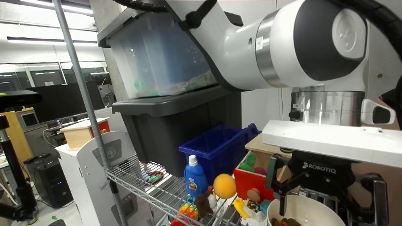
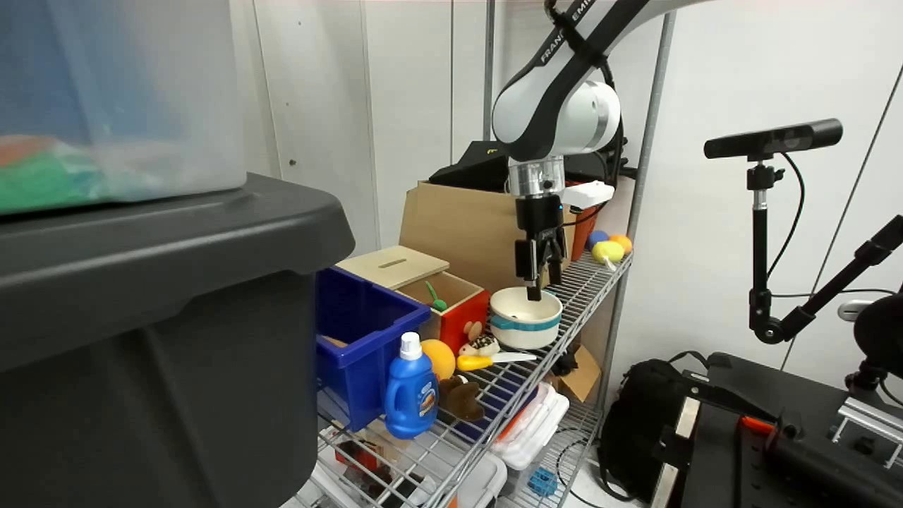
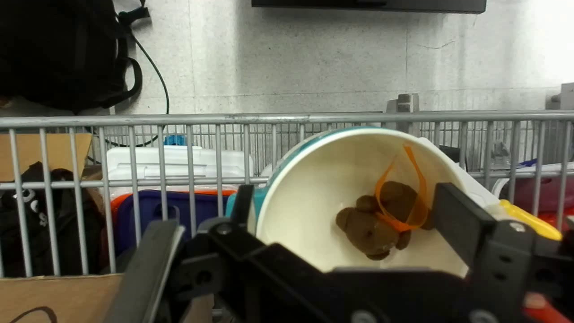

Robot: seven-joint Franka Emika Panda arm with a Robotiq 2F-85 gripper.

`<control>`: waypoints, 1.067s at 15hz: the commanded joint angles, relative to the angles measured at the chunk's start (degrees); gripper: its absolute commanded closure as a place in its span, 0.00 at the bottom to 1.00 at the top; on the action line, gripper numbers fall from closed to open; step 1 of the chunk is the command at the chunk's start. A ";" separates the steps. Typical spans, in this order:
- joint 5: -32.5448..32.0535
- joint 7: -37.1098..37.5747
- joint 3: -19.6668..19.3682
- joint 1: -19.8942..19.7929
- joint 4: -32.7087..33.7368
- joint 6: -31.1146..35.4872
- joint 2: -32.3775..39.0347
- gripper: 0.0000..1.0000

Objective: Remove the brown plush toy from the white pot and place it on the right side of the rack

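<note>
Approach to the toy (image 3: pixel 370 229), most likely, as the step in hand, grasp and lift not yet made: a claw (image 3: pixel 346 199) spread wide at the mouth of the pot (image 2: pixel 523 339), gripping nothing. Cannot tell how far, if at all, past the pot's rim. As for the toy, lying inside the pot, on its floor and off-centre, with an orange ribbon (image 3: pixel 418 213) looped over the brown body. Next, probably: shift above the toy, sink into the pot, pinch the body rather than the ribbon, then rise straight past the rim before heading from the pot along the rack (image 3: pixel 134 120). Cannot tell from these views which way from the pot to call the rack's right side. By count: one claw, one pot, one toy inside it, one rack under it; just beside the pot, one red box (image 2: pixel 465 321), one knife (image 2: pixel 483 361) and one speckled piece (image 2: pixel 481 344); farther from it, one orange ball (image 1: pixel 225 185), one other brown plush (image 2: pixel 463 402), one bottle (image 2: pixel 411 391) and one blue bin (image 2: pixel 367 388); across the pot from those, three round pieces (image 2: pixel 608 251); farthest from the pot, two stacked tubs (image 1: pixel 179 135).
</note>
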 commanded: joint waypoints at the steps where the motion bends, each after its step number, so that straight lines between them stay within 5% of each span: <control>1: 0.50 -1.23 0.16 -0.08 2.24 -1.67 0.53 0.00; 16: 0.87 -2.12 2.23 1.44 7.22 -4.00 3.63 0.00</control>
